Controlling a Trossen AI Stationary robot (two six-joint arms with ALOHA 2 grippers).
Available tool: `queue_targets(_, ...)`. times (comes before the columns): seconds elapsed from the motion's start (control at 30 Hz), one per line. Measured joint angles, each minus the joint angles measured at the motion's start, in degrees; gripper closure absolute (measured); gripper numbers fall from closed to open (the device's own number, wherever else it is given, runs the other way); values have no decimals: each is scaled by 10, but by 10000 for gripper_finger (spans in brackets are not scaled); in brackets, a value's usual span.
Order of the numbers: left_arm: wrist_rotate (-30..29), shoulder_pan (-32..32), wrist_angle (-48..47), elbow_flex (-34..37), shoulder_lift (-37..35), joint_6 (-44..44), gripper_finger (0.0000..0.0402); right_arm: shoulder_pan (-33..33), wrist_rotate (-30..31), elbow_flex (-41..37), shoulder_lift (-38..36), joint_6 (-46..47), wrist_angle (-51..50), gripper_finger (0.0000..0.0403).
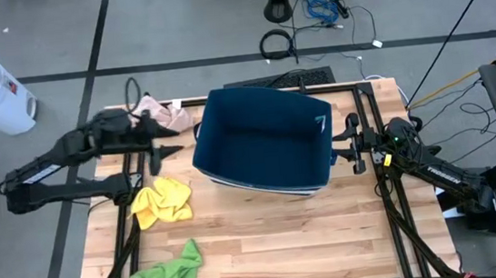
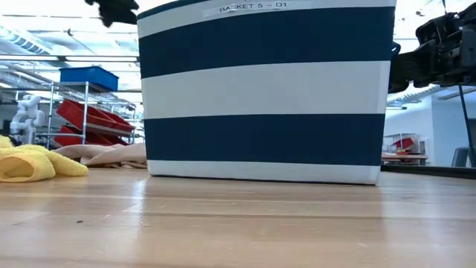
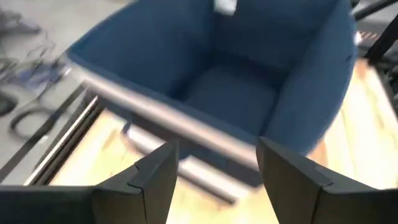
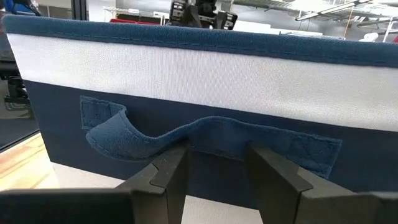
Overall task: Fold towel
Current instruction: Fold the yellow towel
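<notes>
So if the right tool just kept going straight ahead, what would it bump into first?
Most likely the basket's handle: the right tool points at the basket side, its fingers either side of that strap.

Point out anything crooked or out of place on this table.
The blue-and-white basket sits skewed to the table's edges. The pink cloth, yellow cloth and green cloth lie crumpled and scattered along the left side, none folded. The right gripper is at the basket's handle.
</notes>
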State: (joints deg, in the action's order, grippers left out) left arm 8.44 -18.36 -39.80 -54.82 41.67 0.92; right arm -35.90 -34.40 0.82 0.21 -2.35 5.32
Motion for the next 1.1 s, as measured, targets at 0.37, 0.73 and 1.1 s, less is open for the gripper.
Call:
queue_targets(0.37,57,54,908,231,109,15,179,0,0,0,0,0,0,257)
queue_targets(0.73,75,54,629,81,26,-18,179,0,0,0,0,0,0,257)
queue_targets(1.1,-43,54,5,-45,22,2,179,0,0,0,0,0,0,257)
